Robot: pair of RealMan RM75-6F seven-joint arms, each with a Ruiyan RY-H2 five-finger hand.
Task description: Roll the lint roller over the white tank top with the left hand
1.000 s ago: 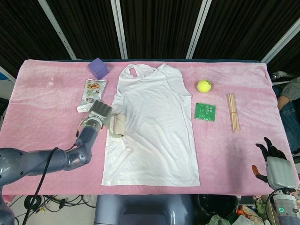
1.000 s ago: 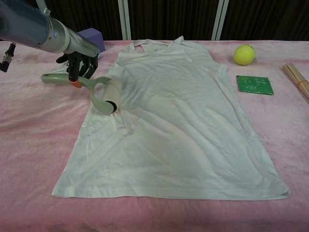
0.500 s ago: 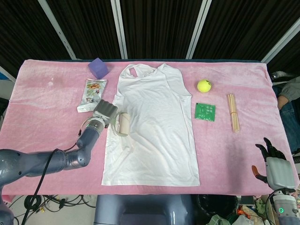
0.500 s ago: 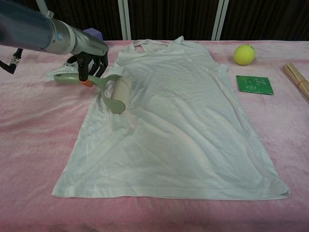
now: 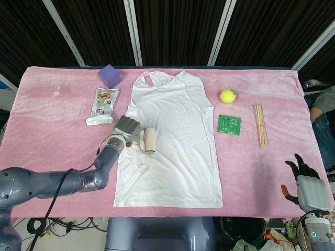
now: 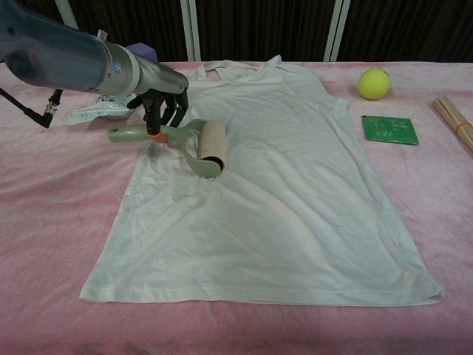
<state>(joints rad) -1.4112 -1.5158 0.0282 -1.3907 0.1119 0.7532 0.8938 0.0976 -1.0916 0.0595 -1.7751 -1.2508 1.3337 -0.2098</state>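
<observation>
A white tank top [image 5: 172, 136] [image 6: 273, 192] lies flat on the pink table, neck toward the back. My left hand [image 5: 125, 130] [image 6: 162, 103] grips the green handle of the lint roller [image 5: 148, 140] [image 6: 208, 146], whose pale roll rests on the shirt's left side. The cloth is wrinkled just below the roll. My right hand [image 5: 305, 183] hangs over the table's front right corner with fingers spread, holding nothing; the chest view does not show it.
A snack packet [image 5: 102, 106] and a purple block [image 5: 109, 76] lie left of the shirt. To its right are a yellow ball [image 5: 227, 95] [image 6: 374, 83], a green packet [image 5: 229, 124] [image 6: 389, 129] and a bundle of wooden sticks [image 5: 260, 124] [image 6: 454, 118].
My left hand has carried the lint roller to the right, from the shirt's left edge further onto the fabric. The right hand has stayed still.
</observation>
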